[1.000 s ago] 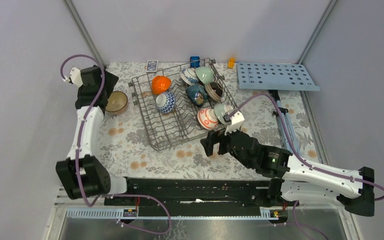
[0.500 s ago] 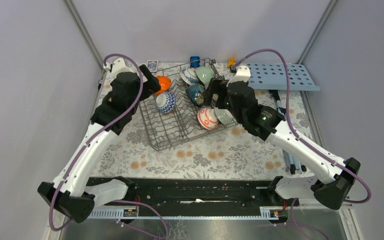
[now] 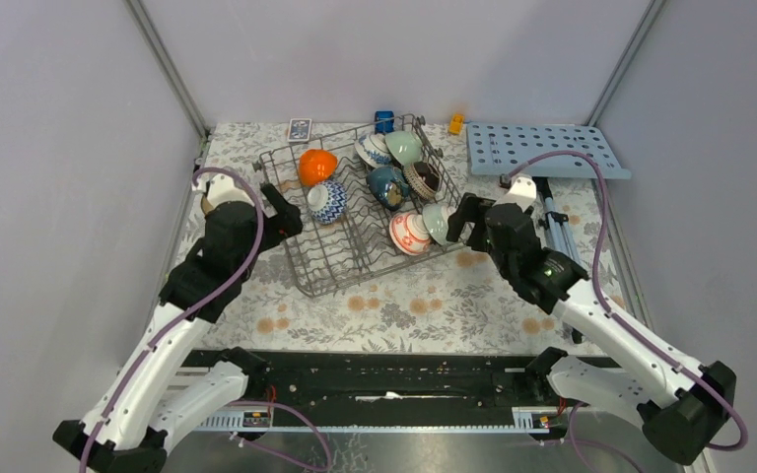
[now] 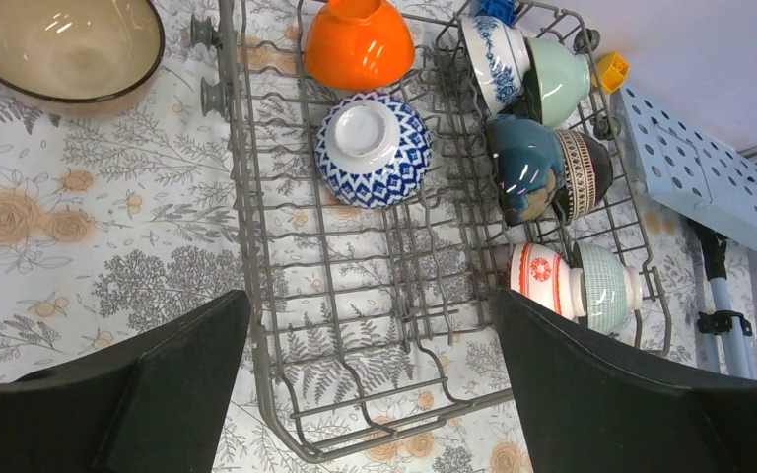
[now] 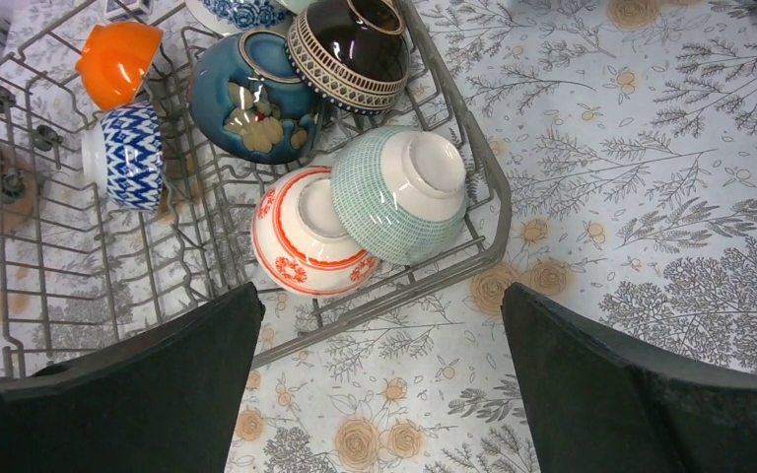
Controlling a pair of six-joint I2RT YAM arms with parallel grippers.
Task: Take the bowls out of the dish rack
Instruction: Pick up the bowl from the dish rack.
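Observation:
The grey wire dish rack [image 3: 384,268] stands mid-table and holds several bowls. An orange one [image 3: 316,166] and a blue-and-white zigzag one [image 3: 326,201] lie at its left. At its back are a blue-flowered white one [image 3: 372,150] and a pale green one [image 3: 404,147]. Dark blue [image 3: 386,184] and dark brown [image 3: 422,179] bowls sit mid-right. Red-and-white [image 5: 306,236] and green-checked [image 5: 399,192] bowls lean at the right front corner. My left gripper [image 4: 370,325] hangs open above the rack's left front, holding nothing. My right gripper [image 5: 382,315] hangs open just outside that right front corner, also holding nothing.
A tan bowl [image 4: 59,49] sits on the floral cloth left of the rack. A light-blue board with holes [image 3: 544,150] lies at the back right, with a black and blue stand [image 3: 555,222] below it. A card box [image 3: 299,129] and small blue [image 3: 383,120] and orange [image 3: 455,123] items line the back edge.
Both arms have drawn back from over the rack's far half toward its near side, left gripper to the left rim, right to the right front corner. The bowls have not moved.

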